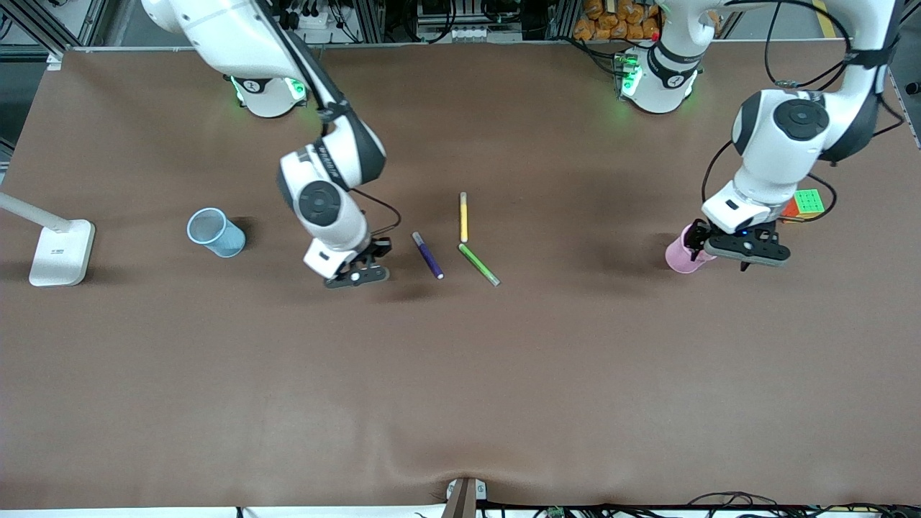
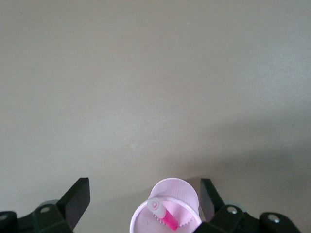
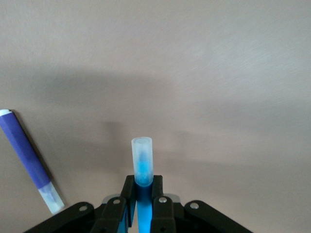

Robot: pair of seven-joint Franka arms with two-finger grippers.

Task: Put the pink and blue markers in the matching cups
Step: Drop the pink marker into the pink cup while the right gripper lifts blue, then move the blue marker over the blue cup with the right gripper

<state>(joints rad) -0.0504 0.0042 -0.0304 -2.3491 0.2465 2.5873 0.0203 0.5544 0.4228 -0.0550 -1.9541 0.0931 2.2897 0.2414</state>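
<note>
My right gripper (image 1: pixel 357 272) is shut on the blue marker (image 3: pixel 142 165) and holds it just above the table, between the light blue cup (image 1: pixel 216 232) and the purple pen. The marker's pale end sticks out past the fingertips (image 3: pixel 158 187); in the front view the hand hides it. My left gripper (image 1: pixel 745 248) is open, right beside and above the light pink cup (image 1: pixel 680 253), which stands toward the left arm's end. In the left wrist view the pink marker (image 2: pixel 165 217) stands inside the pink cup (image 2: pixel 177 191), pale end up, between the spread fingers (image 2: pixel 77 196).
A purple pen (image 1: pixel 427 255), a yellow pen (image 1: pixel 463 216) and a green pen (image 1: pixel 479 264) lie at mid-table. A colour cube (image 1: pixel 806 203) sits beside the left arm's hand. A white lamp base (image 1: pixel 61 252) stands at the right arm's end.
</note>
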